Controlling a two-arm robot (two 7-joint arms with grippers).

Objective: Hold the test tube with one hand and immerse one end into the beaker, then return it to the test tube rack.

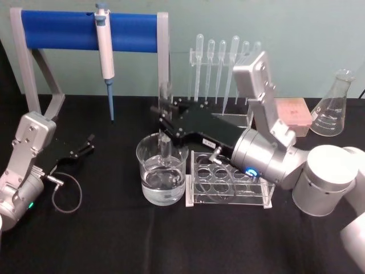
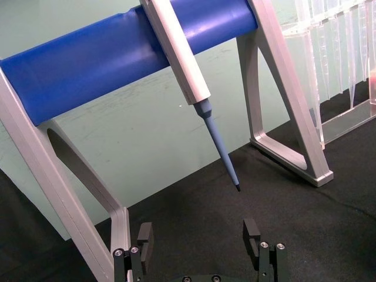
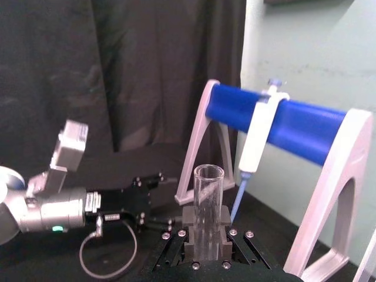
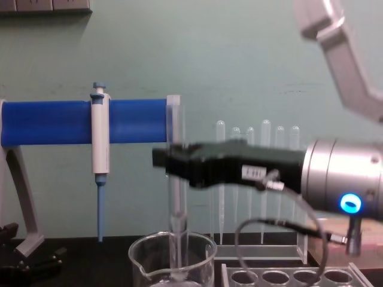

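While right gripper (image 1: 163,121) fingers clamp test tube (image 1: 165,147) upright in beaker (image 1: 149,171) (rack (image 1: 195,191) just beside), left gripper (image 1: 88,144) parked open-fingered near micropipette (image 1: 104,51).

We see a clear, glossy glass test tube (image 3: 208,188) and beaker (image 1: 150,177), a matt black cloth tabletop (image 1: 114,240), and the right end effector (image 3: 205,229), finished matt black.

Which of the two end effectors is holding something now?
The right end effector: it is shut on the test tube, upright with its lower end inside the beaker. The left end effector is open and holds nothing.
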